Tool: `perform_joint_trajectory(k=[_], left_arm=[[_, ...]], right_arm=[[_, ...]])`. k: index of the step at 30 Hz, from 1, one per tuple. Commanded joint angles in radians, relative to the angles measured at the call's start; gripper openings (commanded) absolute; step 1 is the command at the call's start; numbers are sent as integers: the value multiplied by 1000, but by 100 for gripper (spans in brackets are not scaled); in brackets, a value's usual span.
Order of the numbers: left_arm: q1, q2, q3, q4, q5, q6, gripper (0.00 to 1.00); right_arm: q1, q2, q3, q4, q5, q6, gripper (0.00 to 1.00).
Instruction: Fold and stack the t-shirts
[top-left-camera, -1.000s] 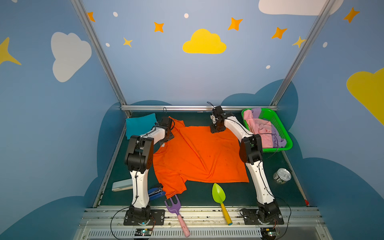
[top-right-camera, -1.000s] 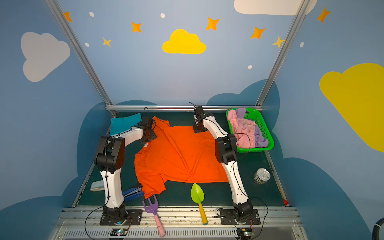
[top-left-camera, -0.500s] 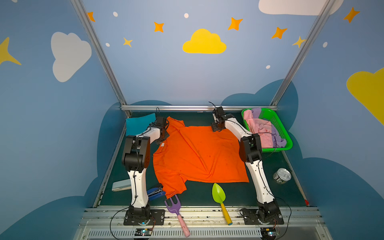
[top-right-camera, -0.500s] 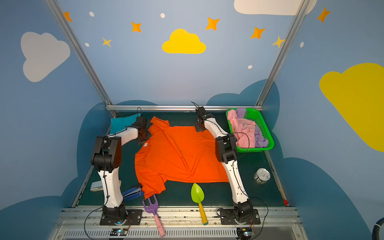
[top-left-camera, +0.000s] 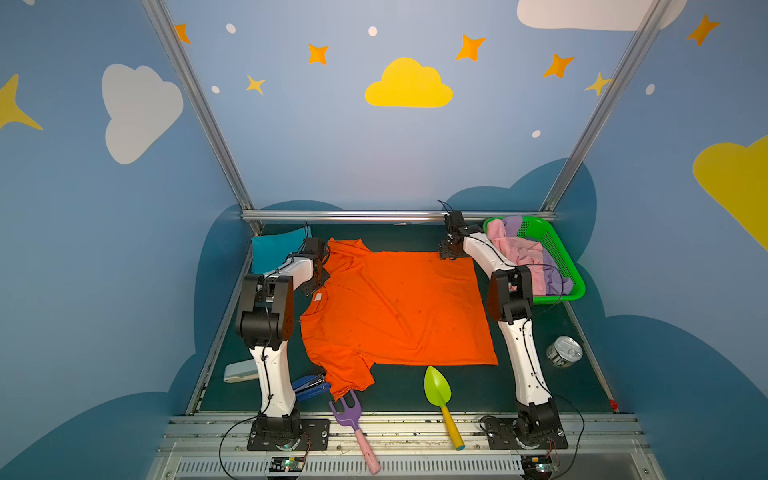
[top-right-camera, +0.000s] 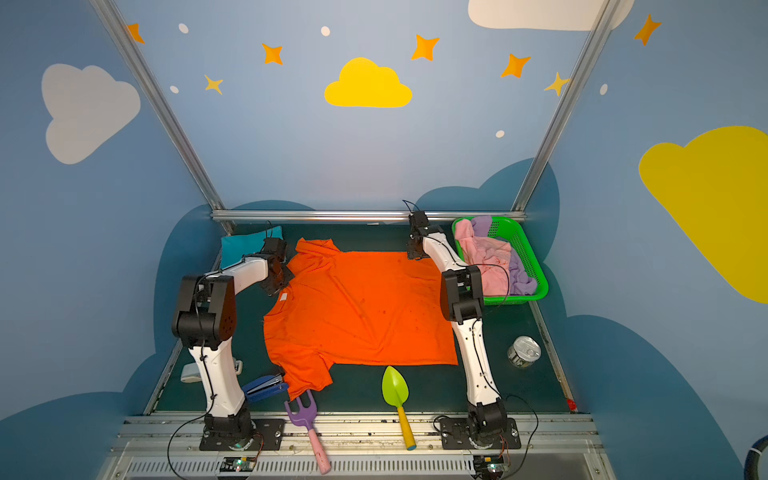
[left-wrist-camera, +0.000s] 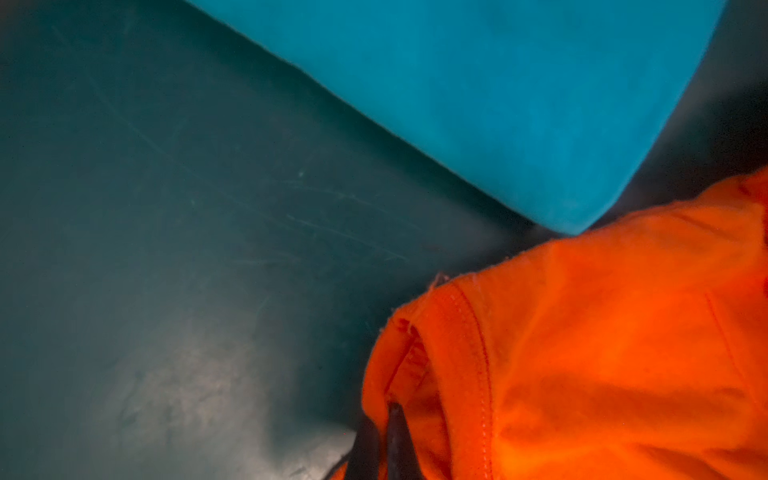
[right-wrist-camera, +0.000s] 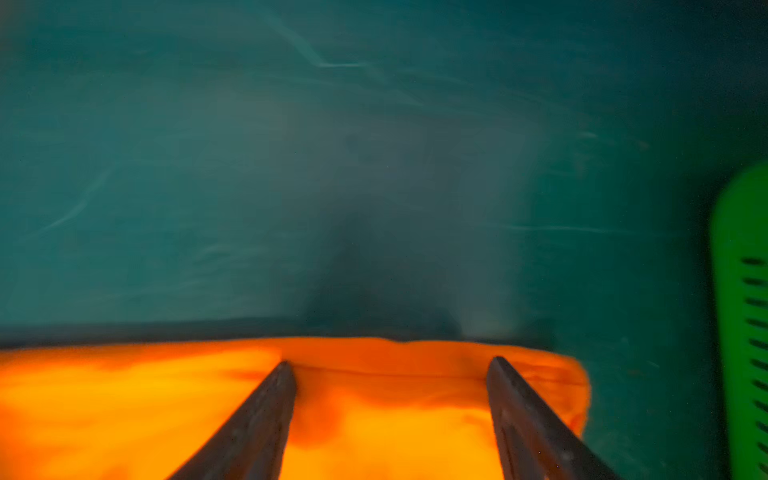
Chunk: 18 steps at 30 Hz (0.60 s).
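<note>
The orange shirt (top-left-camera: 399, 307) lies spread flat on the tabletop (top-left-camera: 415, 386). L fingers (left-wrist-camera: 397, 440) pinched shut on its collar by the teal shirt (top-left-camera: 274, 247); R fingers (right-wrist-camera: 257, 424) wide apart over its far corner, nr the green basket (top-left-camera: 557, 253).

arms (top-left-camera: 274, 374): white links | joints (top-left-camera: 266, 316): black | cables (top-left-camera: 221, 442): thin black | bases (top-left-camera: 311, 432): black bolted plates

The orange shirt (top-left-camera: 399, 307) covers the middle of the surface (top-left-camera: 407, 237), leaving a bare strip at the back between the teal shirt (top-left-camera: 276, 249) and the green basket (top-left-camera: 555, 249). At the near edge the blue stapler (top-left-camera: 311, 386), purple rake (top-left-camera: 345, 409) and green trowel (top-left-camera: 437, 388) block the way, with an open gap between rake and trowel.
</note>
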<state>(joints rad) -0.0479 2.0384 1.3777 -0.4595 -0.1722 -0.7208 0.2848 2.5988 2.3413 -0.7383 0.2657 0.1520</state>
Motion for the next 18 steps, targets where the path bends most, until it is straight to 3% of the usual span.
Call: perform_joint_trajectory(k=[1, 12, 13, 15, 18], left_arm=[[4, -4, -16, -142, -62, -37, 4], [15, -11, 28, -321, -157, -97, 4], [15, -14, 34, -332, -153, -97, 8], [14, -26, 45, -335, -134, -87, 28], [9, -62, 73, -324, -119, -83, 39]], right_arm=[[-28, 19, 19, -72, -8, 77, 73], [-33, -8, 18, -50, -29, 58, 71], [-31, -15, 16, -53, -28, 56, 70], [-25, -36, 8, -58, -21, 54, 69], [-4, -81, -10, -58, -5, 20, 68]])
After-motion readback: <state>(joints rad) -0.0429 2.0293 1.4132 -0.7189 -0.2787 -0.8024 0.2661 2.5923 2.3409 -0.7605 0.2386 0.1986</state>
